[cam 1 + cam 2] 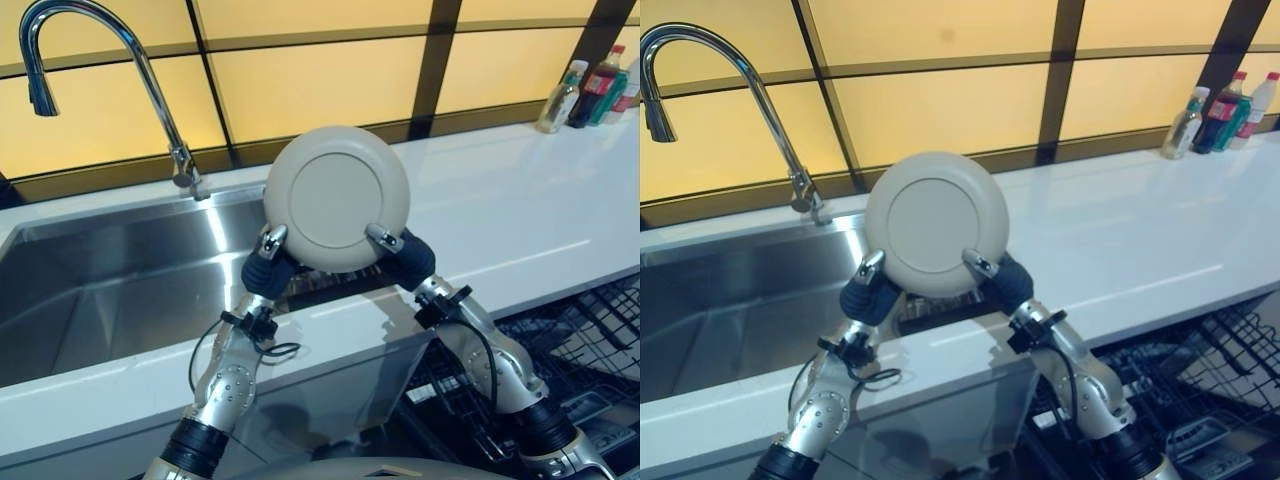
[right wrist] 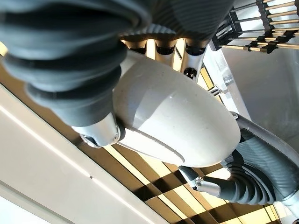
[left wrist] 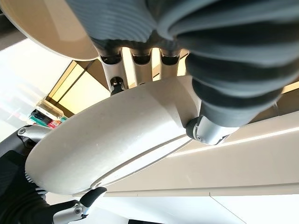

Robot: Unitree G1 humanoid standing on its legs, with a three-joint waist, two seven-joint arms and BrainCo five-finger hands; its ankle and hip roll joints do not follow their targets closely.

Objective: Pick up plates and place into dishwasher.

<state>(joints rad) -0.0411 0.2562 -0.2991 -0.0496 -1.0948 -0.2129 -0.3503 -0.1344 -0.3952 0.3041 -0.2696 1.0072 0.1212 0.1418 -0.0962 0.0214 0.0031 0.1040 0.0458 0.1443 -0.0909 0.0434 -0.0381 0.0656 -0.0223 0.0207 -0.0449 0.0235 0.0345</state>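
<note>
Beige plate (image 1: pixel 337 197) (one, upright, underside to camera), pinched at its lower rim by left robot hand (image 1: pixel 268 262) and right robot hand (image 1: pixel 402 255), above steel sink (image 1: pixel 120 280), white bench (image 1: pixel 520 220), four bottles (image 1: pixel 592 92).

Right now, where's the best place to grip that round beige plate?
At its rim, low on opposite sides, as the left hand and right hand do now. The round beige plate stands on edge, underside facing the camera, so only its thin rim offers purchase.

silver-grey arms with round screws and looping black cables; left hand (image 1: pixel 268 262) and right hand (image 1: pixel 402 256) wear dark ribbed covers, silver dark-tipped fingers
</note>
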